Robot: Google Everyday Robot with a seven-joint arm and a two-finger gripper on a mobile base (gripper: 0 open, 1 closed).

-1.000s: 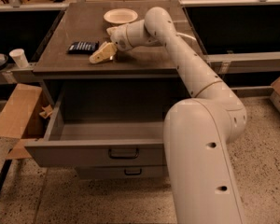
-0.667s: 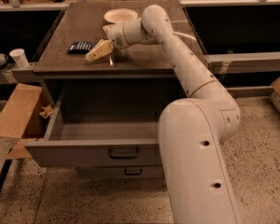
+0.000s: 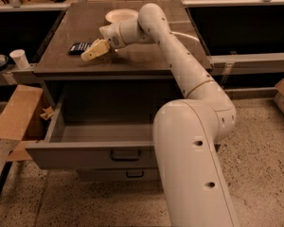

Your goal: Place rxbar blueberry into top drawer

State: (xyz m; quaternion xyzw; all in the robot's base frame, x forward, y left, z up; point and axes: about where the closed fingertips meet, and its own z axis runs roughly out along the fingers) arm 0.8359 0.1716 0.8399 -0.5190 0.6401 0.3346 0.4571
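The rxbar blueberry (image 3: 78,48) is a small dark flat bar lying on the dark cabinet top (image 3: 146,56) at its left side. My gripper (image 3: 89,54) reaches in from the right, its pale fingers just right of the bar and partly over its near end. The top drawer (image 3: 92,154) is pulled wide open below the cabinet top, its grey inside in view and its dark bar handle on the front panel.
A round cream bowl (image 3: 120,15) sits at the back of the cabinet top behind my wrist. A narrower lower drawer front (image 3: 132,175) shows under the open drawer. A white cup (image 3: 20,58) stands on a ledge at left, above a cardboard box (image 3: 16,119).
My arm has swung left and slightly forward, bringing the gripper closer to the dark bar. The bar and the drawer have not moved.
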